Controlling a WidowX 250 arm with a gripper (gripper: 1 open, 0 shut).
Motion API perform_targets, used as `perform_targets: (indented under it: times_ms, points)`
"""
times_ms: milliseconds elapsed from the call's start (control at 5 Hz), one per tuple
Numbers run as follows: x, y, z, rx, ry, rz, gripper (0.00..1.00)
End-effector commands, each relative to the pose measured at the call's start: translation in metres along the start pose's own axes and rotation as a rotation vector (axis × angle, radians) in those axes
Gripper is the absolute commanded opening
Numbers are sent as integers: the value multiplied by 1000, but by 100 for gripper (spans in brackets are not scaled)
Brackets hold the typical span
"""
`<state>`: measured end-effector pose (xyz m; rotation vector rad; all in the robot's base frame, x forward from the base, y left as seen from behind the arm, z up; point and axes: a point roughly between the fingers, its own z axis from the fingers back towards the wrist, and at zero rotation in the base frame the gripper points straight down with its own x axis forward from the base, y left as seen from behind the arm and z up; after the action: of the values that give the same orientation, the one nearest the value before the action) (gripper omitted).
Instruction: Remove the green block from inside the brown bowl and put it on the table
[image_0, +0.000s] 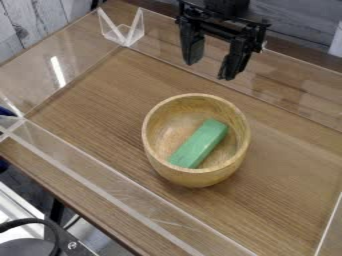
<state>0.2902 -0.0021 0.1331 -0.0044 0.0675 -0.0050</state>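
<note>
Jaws are spread wide, nothing held; green block (199, 143) is seen well below them, inside brown bowl (197, 139).

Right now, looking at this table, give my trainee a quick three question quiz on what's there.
1. True or false: the green block lies on the bare table.
2. The gripper fingers are: A open, B shut on the block.
3. Fill in: the gripper hangs above and behind the brown ____.

Key: 1 false, it lies inside the bowl; 2 A; 3 bowl.
</note>
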Motion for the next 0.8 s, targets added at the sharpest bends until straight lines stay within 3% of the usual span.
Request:
perform_targets:
  times_ms: [0, 200, 600]
  points:
    - [-7, -1, -12, 4, 29, -17, 100]
    - [-19, -1, -32, 8, 60, -45, 100]
    - [-30, -9, -57, 0, 65, -93, 100]
